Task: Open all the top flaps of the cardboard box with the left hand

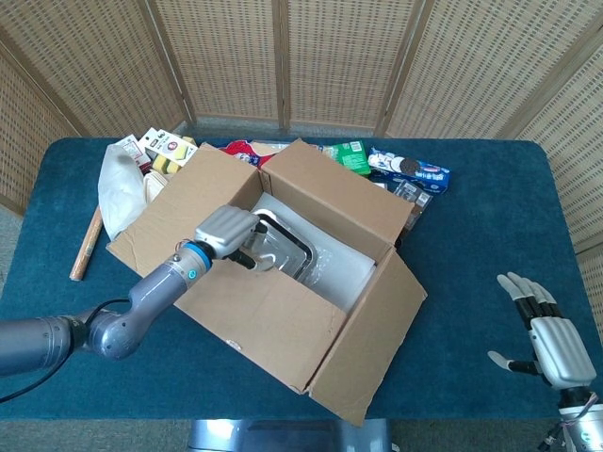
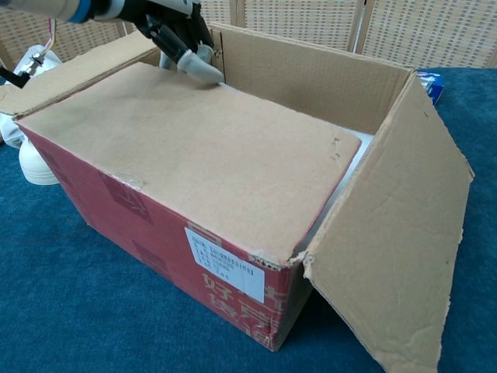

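Head view shows the left hand (image 1: 226, 232) with fingers curled over the free edge of the one still-lowered flap (image 1: 264, 311) of the cardboard box (image 1: 283, 273) at mid-table, and I judge they may slip off, dropping it shut.

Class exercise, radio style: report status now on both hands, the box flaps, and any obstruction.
Left hand at near flap's inner edge. Right hand open, idle. Cardboard box: only near flap still closed. No obstruction seen.
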You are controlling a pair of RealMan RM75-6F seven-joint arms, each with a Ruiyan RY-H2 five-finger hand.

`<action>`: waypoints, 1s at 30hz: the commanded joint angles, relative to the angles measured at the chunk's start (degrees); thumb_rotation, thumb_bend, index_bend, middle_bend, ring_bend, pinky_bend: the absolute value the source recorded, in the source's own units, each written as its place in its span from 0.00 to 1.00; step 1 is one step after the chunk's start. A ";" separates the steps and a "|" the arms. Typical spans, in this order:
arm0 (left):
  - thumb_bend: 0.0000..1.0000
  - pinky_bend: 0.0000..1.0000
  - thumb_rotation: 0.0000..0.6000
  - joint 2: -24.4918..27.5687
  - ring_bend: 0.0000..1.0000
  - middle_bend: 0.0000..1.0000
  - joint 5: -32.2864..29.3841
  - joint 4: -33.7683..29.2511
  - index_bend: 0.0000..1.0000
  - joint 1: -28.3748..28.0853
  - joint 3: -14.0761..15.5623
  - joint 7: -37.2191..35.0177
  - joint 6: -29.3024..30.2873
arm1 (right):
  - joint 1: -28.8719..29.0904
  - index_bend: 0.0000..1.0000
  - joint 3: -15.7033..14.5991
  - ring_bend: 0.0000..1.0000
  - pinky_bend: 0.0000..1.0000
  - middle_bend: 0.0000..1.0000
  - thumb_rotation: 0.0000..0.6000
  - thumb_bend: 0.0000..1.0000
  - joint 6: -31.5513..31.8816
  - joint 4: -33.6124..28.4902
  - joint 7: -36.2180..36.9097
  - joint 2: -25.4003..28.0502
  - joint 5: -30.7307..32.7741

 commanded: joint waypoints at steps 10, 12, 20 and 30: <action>0.00 0.50 0.62 7.43 0.48 0.67 5.03 -6.79 0.62 3.46 -2.68 -5.71 0.19 | -0.24 0.00 -0.45 0.00 0.00 0.00 1.00 0.00 0.62 -0.30 -0.88 -0.20 -1.11; 0.00 0.50 0.61 8.40 0.48 0.67 5.76 -7.53 0.62 4.01 -3.07 -6.70 -0.04 | -0.26 0.00 -0.51 0.00 0.00 0.00 1.00 0.00 0.66 -0.31 -1.09 -0.29 -1.22; 0.00 0.50 0.60 13.55 0.48 0.67 9.98 -11.95 0.62 7.28 -5.90 -12.63 -1.05 | -0.03 0.00 -0.96 0.00 0.00 0.00 1.00 0.00 0.01 -0.30 -3.17 -1.19 -1.75; 0.00 0.47 0.50 17.19 0.48 0.67 16.47 -16.14 0.64 11.31 -8.18 -17.85 -0.66 | 0.01 0.00 -1.29 0.00 0.00 0.00 1.00 0.00 -0.13 -0.66 -5.26 -2.00 -2.16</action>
